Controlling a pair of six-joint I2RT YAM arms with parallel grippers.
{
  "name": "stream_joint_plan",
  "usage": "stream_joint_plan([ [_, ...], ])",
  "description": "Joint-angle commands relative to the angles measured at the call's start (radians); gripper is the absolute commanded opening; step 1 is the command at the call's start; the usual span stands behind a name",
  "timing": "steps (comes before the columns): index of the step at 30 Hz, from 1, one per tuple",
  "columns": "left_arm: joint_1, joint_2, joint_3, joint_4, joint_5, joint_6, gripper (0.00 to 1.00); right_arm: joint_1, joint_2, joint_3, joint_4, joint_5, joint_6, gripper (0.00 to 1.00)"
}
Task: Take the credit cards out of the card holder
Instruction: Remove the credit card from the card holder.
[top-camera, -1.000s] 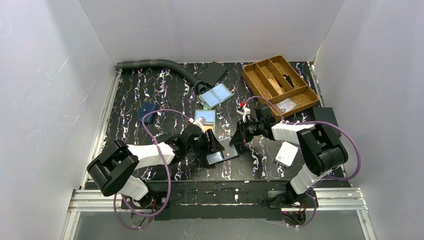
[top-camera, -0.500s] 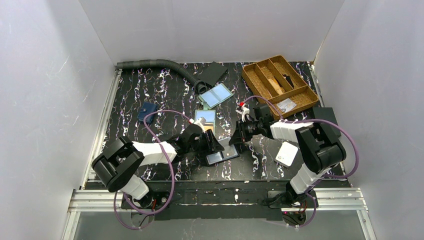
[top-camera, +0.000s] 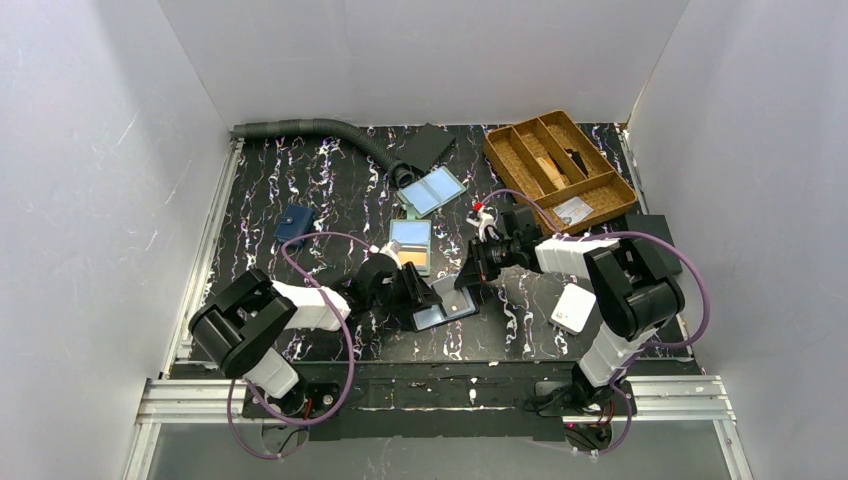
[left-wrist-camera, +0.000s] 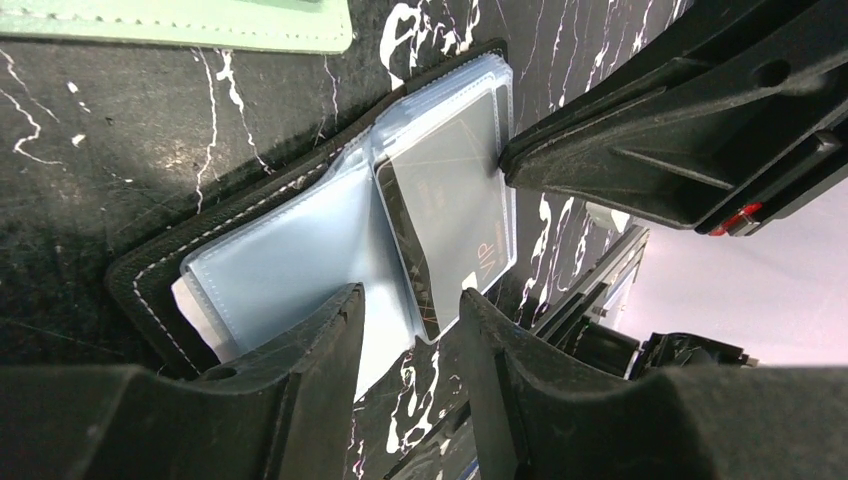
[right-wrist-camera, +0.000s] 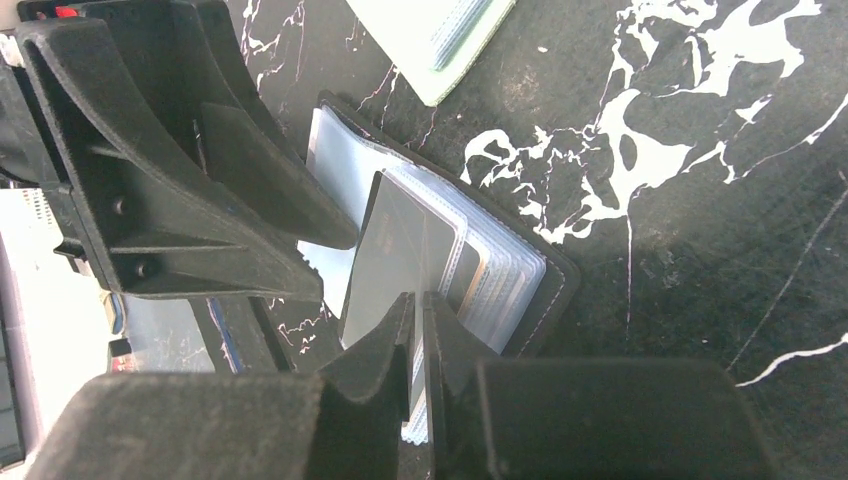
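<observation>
The grey-green card holder (top-camera: 411, 245) lies flat and open, showing a blue credit card (top-camera: 410, 233) and an orange one (top-camera: 416, 259). Just in front of it lies a black folder (top-camera: 452, 306) of clear sleeves. One sleeve stands raised with a black-grey card (left-wrist-camera: 450, 200) marked VIP inside. My right gripper (right-wrist-camera: 420, 300) is shut on that sleeve's edge (right-wrist-camera: 412, 400). My left gripper (left-wrist-camera: 410, 295) is open and straddles the folder's near edge, one finger over the left-hand sleeve (left-wrist-camera: 290, 260). Nothing is pinched between the left jaws.
A bifold with two pale blue panels (top-camera: 432, 190) lies behind the holder and a navy wallet (top-camera: 293, 222) to the left. A wooden divided tray (top-camera: 560, 170) sits at the back right, a white box (top-camera: 574, 307) by the right arm, and a grey hose (top-camera: 310, 128) along the back.
My left gripper has drawn back a little to the front left and its jaws have narrowed. The right gripper has moved slightly left with the sleeve, the folder staying in place.
</observation>
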Motion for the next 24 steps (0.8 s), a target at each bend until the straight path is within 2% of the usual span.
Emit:
stream_joint_plan([
  [1, 0.015, 0.032, -0.039, 0.07, 0.006, -0.051, 0.38, 0.026, 0.05, 0.018, -0.07, 0.072, -0.055, 0.16],
  [12, 0.048, 0.123, -0.118, 0.3, 0.046, -0.164, 0.35, 0.058, 0.078, 0.039, -0.118, 0.064, -0.08, 0.12],
  [24, 0.054, 0.088, -0.145, 0.328, 0.026, -0.198, 0.29, 0.08, 0.089, 0.068, -0.163, 0.033, -0.108, 0.09],
])
